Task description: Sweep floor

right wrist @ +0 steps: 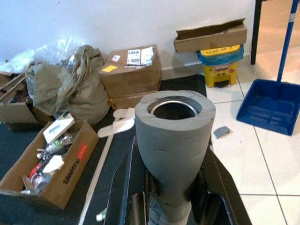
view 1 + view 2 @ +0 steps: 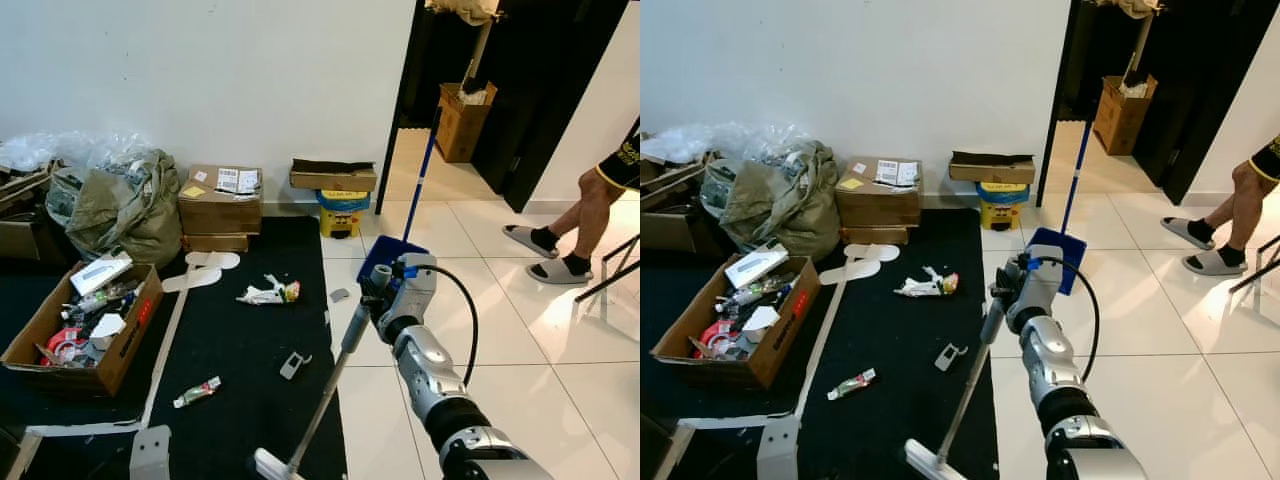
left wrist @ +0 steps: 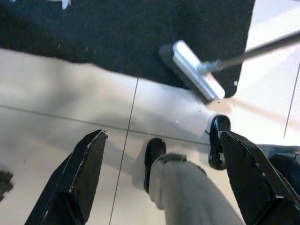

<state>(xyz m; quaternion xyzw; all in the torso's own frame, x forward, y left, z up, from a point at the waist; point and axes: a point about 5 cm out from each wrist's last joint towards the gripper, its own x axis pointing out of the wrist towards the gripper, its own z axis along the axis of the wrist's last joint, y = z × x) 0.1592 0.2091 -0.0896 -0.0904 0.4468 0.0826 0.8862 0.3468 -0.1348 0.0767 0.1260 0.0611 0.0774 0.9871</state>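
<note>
Firmly right hand [image 2: 372, 290] around broom handle [image 2: 335, 375] over black mat [image 2: 240, 350].

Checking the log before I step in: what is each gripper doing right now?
Left gripper: open, holding nothing, hanging above the tiled floor.
Right gripper: shut on the broom handle.

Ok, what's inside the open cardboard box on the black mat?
The open cardboard box holds jumbled litter: a white carton, bottles or tubes, paper scraps and something red. What lies beneath that top layer is covered.
</note>
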